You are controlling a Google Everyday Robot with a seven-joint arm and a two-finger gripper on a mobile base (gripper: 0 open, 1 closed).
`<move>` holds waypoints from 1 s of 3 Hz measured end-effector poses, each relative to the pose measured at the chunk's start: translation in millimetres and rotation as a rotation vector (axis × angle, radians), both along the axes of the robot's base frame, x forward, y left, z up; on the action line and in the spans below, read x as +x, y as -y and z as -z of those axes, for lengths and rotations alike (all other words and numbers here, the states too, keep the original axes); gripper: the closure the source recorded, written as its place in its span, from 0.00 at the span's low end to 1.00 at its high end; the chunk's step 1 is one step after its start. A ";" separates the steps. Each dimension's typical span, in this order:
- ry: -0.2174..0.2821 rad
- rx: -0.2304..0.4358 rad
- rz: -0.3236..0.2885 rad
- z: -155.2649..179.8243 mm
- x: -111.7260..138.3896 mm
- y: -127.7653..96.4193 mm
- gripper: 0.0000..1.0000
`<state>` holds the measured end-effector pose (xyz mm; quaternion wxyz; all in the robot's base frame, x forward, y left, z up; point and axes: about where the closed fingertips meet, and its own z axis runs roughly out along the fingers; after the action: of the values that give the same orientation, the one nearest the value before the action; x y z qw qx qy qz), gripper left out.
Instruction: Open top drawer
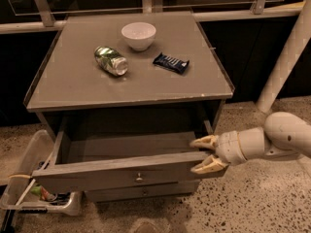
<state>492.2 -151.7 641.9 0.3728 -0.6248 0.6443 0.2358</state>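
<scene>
Standing well out of the grey cabinet (73,89), toward 6 o'clock in the scene: top drawer (107,170), with plain grey inside showing and a small round knob (139,177) at the middle of its front. Tilted a little, with the 9 o'clock end of the front lower than the 3 o'clock end. At that 3 o'clock end, gripper (202,153), reaching in from 3 o'clock on a white arm (272,140). Released and spread: one tan finger (204,141) above and behind the front's top edge, over the inside of the drawer, the other low against the outer face, with the front's corner between them. Cannot tell whether either finger presses on the wood. Just below the drawer, at its 6 o'clock, a slimmer drawer front (146,192) with its own knob, closed. On the cabinet top, toward 12 o'clock, a white bowl (138,35); at the bowl's 7 o'clock, a green can (111,60) lying on its side; at its 5 o'clock, a dark candy bar (171,62), apart from both. On the speckled floor (252,203) at 8 o'clock of the drawer, a pale plastic bin (26,164) with small items inside. At 2 o'clock, a white slanted post (286,57).
</scene>
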 end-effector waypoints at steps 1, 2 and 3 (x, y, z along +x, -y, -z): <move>-0.010 0.022 -0.011 1.0 -7.3 -0.8 0.14; -0.019 0.038 -0.019 -0.7 -13.5 -3.7 0.37; -0.025 0.054 -0.025 -1.9 -18.9 -6.5 0.60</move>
<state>473.3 -145.2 643.8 0.3783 -0.6195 0.6345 0.2654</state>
